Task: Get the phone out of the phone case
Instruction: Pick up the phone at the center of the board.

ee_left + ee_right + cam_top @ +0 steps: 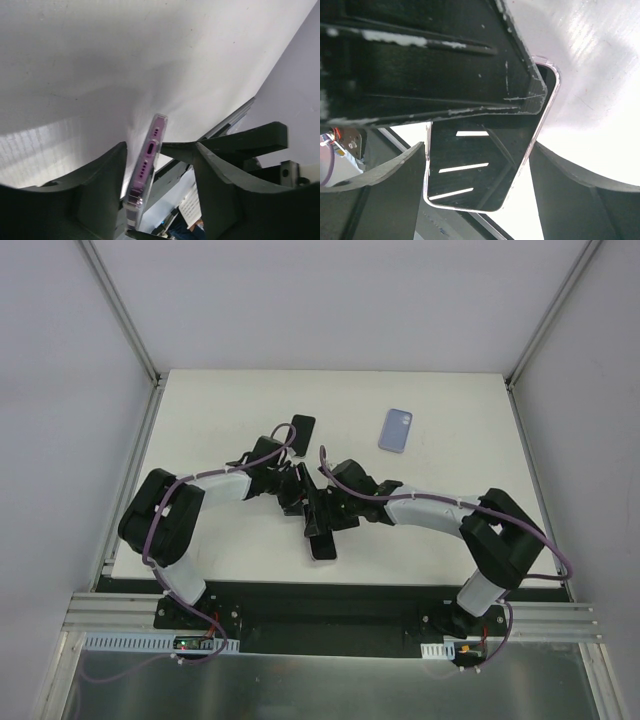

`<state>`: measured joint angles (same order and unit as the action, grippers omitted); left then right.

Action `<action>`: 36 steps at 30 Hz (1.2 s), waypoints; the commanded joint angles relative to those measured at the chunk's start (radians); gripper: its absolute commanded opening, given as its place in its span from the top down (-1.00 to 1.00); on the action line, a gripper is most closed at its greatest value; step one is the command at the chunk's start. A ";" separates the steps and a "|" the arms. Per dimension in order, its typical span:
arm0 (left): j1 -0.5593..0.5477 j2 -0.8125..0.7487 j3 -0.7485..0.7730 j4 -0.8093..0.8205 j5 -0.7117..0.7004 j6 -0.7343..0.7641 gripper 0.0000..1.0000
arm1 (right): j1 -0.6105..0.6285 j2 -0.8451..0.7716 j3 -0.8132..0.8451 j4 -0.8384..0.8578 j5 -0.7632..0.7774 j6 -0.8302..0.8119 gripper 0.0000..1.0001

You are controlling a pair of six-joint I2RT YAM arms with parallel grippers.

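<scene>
The right claw (477, 150) grips the cased phone (485, 170) by its sides above the table (450, 530), steadying it. The left claw (159, 147) stands open astride its port end, seemingly to pull the case (134, 202) off.

You're in a robotics lab cell: white worktop (440, 540), plain panels (330, 300) from 9 round to 3 o'clock, aluminium posts (118, 308), robot arms (215, 485) bolted to a rail (110, 615) at 6 o'clock.

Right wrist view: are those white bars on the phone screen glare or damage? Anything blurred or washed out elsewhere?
Right wrist: glare, three bright reflections on the phone screen, not damage; the table is washed out at upper right. Left wrist: phone edge sharp, table shaded with a brighter patch lower left. Top external: evenly lit, no glare.
</scene>
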<state>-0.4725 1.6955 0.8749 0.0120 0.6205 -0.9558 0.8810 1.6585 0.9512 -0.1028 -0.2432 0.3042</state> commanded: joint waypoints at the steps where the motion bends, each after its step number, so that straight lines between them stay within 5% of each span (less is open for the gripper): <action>1: -0.008 -0.013 -0.039 0.052 0.031 -0.020 -0.02 | -0.005 -0.057 0.021 0.078 -0.061 0.013 0.14; 10: -0.006 -0.083 -0.116 0.065 0.028 -0.029 -0.01 | -0.033 -0.031 0.047 0.087 -0.080 0.062 0.13; 19: -0.008 -0.089 -0.120 0.121 0.060 -0.066 0.67 | -0.039 -0.016 0.061 0.092 -0.114 0.069 0.14; 21: -0.008 -0.088 -0.117 0.144 0.073 -0.078 0.98 | -0.039 -0.017 0.063 0.091 -0.122 0.067 0.13; 23: -0.006 -0.091 -0.113 0.146 0.076 -0.081 1.00 | -0.039 -0.023 0.063 0.089 -0.128 0.062 -0.02; 24: -0.006 -0.099 -0.113 0.144 0.074 -0.081 1.00 | -0.042 -0.028 0.063 0.078 -0.130 0.059 -0.26; 25: -0.003 -0.106 -0.116 0.144 0.071 -0.083 1.00 | -0.043 -0.034 0.064 0.072 -0.133 0.056 -0.74; 27: 0.001 -0.126 -0.122 0.144 0.065 -0.086 1.00 | -0.057 -0.058 0.064 0.045 -0.140 0.046 -0.93; 36: 0.064 -0.204 -0.142 0.144 0.085 -0.092 1.00 | -0.122 -0.281 -0.043 0.008 -0.208 0.058 -0.92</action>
<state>-0.4404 1.5604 0.7368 0.1230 0.6708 -1.0172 0.7700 1.5188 0.9401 -0.0902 -0.4053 0.3576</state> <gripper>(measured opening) 0.104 0.960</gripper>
